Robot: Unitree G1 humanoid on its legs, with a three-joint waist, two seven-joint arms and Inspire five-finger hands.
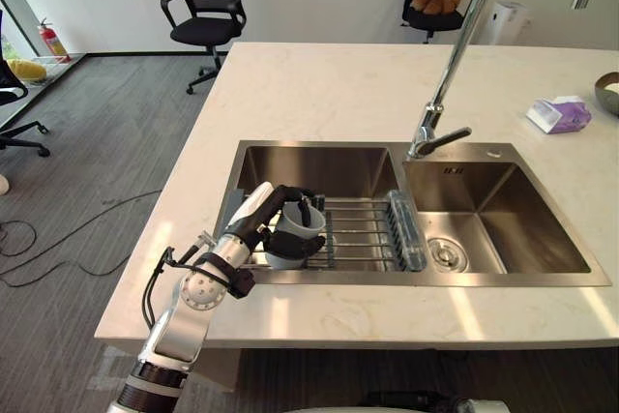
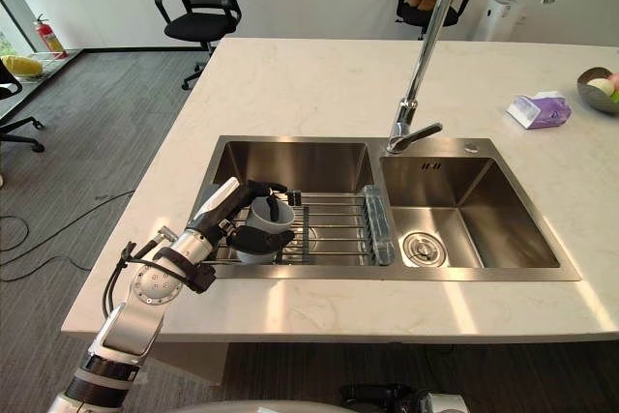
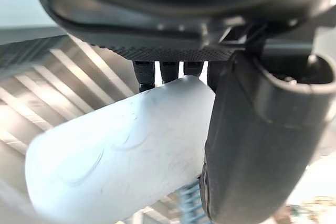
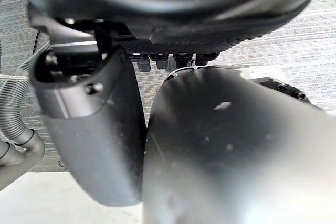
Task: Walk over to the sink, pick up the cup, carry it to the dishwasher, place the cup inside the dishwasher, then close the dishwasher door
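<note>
My left hand (image 1: 274,202) was curled over the cup's rim, thumb on one side of its wall and the fingers (image 3: 144,74) on the other, so the hold was a pinch at the rim rather than a full wrap. The cup, pale grey, sat on the wire rack (image 1: 360,234) that spans the left basin (image 1: 319,166) of the double sink, near the basin's front-left corner and close to the counter's (image 1: 319,94) front edge. I could not tell whether its base was touching the rack's bars or just clear of them.

Seen from my wrist, the wall looked smooth and hard, with faint scuffs. I judged it stiff and light, probably empty, and likely slick if wet from the sink. It would not give under pressure, so a firm squeeze about mid-height seemed right, well below the rim. I saw no handle to hook. The main risk I judged was slipping or tilting against the rack's bars on the lift.

My right hand (image 4: 89,129) hung low over grey carpet, and it was fully open.
</note>
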